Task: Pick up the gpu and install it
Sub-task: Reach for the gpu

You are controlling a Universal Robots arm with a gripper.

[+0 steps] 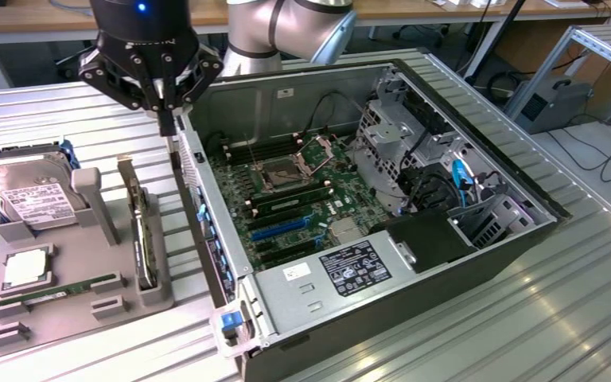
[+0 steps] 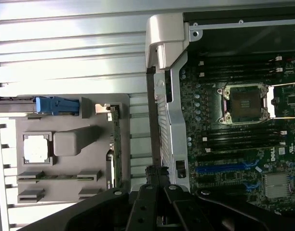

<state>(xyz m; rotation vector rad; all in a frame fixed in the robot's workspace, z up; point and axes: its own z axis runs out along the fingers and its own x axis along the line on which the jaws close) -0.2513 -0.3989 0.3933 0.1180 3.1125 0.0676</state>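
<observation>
Your gripper (image 1: 165, 119) hung pinched shut on nothing above the case (image 1: 391, 302) wall. The gpu (image 1: 139, 231) stood on edge in the grey tray (image 1: 51, 314) alongside. It looked light, stiff and fragile, so you'd best have gripped its top edge.

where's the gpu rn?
Exterior view's left: the gpu stands on edge in the grey holder, between the hard drive and the PC case.

One computer case (image 1: 284, 274), one tray (image 1: 61, 314) — one gpu (image 1: 139, 231), one hard drive (image 1: 32, 199), one memory stick (image 1: 56, 291).
</observation>
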